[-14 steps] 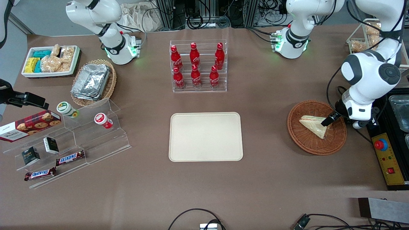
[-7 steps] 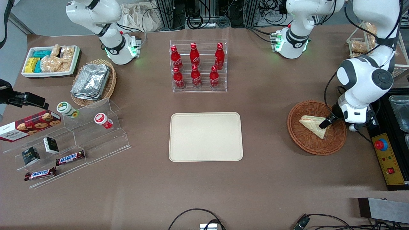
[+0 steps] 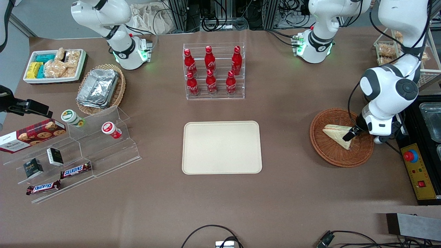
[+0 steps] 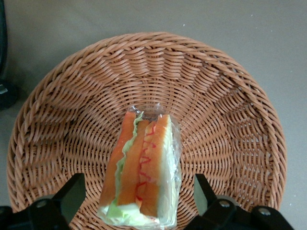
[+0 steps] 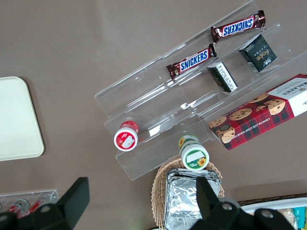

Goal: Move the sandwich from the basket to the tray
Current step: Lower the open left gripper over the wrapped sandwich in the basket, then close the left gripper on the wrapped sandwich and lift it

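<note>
The wrapped sandwich [image 3: 335, 133] lies in the round reddish-brown wicker basket [image 3: 327, 153] toward the working arm's end of the table. My left gripper [image 3: 348, 135] hangs low over the basket at the sandwich's wide end. In the left wrist view the sandwich [image 4: 144, 167] shows orange, red and green filling. It lies on the basket's weave [image 4: 216, 96] between the gripper's [image 4: 139, 199] two dark fingers [image 4: 72, 194]. The gripper is open, with a small gap on each side of the wrap. The cream tray [image 3: 222, 147] sits mid-table with nothing on it.
A clear rack of red bottles [image 3: 211, 72] stands farther from the front camera than the tray. A yellow control box with a red button [image 3: 410, 156] and a metal container [image 3: 432, 119] lie beside the basket. Clear snack steps [image 3: 86, 148], a foil-container basket [image 3: 100, 89] and a white bin [image 3: 55, 65] sit toward the parked arm's end.
The left arm has lowered a little, its fingers staying over the sandwich's wide end. The sandwich has not moved.
</note>
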